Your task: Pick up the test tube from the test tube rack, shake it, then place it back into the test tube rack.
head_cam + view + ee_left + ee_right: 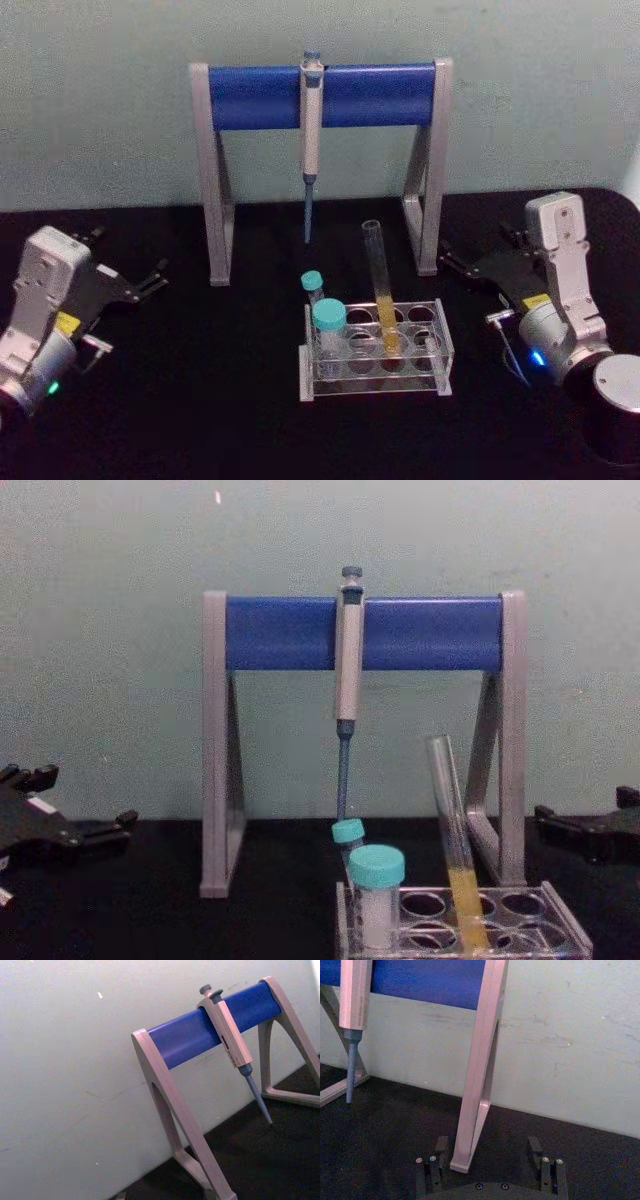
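Head view: test tube [380, 290] leans in rack [440, 345]; both claws [152, 282] [452, 266] spread, well apart.

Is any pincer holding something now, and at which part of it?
Nothing is held. Both the left pincer and right pincer are open and empty; the test tube stands in its rack.

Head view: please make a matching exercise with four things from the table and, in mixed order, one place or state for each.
Things:
1. test tube
2. pipette
3. left gripper
4. right gripper

Places or states:
A. hangs on the blue bar of the pipette stand
B. leans in the test tube rack, yellow liquid inside
C. open, beside the stand's right leg
D. open, left of the stand

Pairs: 1-B, 2-A, 3-D, 4-C
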